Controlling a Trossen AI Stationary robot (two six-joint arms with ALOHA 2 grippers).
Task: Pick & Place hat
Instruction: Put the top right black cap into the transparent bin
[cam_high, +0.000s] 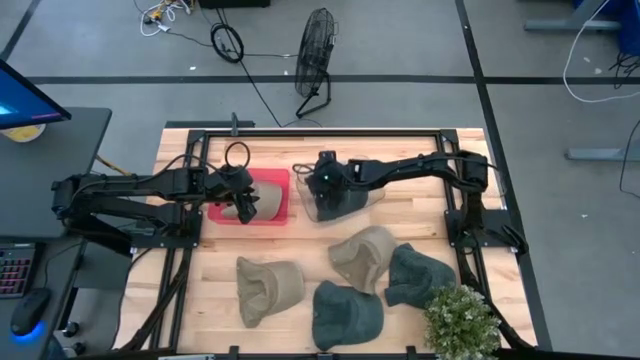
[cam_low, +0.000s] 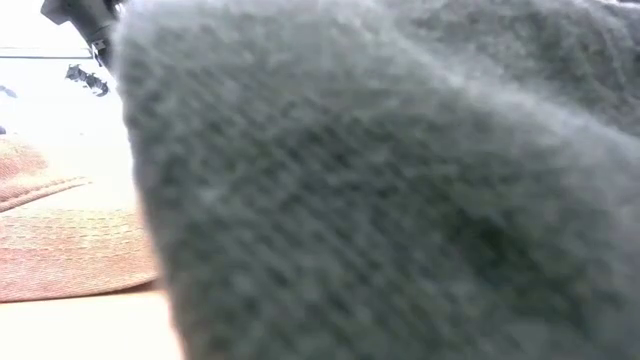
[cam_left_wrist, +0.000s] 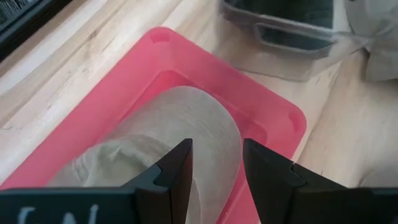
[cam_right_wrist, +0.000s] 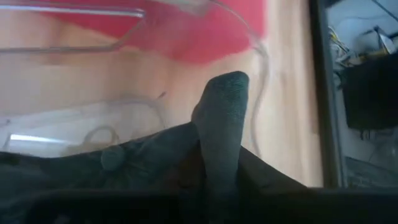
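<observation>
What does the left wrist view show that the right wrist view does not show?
Only the left wrist view shows a beige hat lying in the pink bin, with the left end effector above it, fingers slightly apart. Only the right wrist view shows a dark grey hat bunched at the right end effector, over the clear bin. Both show the wooden table, the pink bin and the clear bin.

Two dark arms in the high view — black jointed links with loops of black cable running along them. The left gripper (cam_left_wrist: 216, 177) shows two flat, matte black fingers (cam_left_wrist: 176, 174) with angular, stepped edges — white lettering, only partly visible, sits on the black body below them.
</observation>
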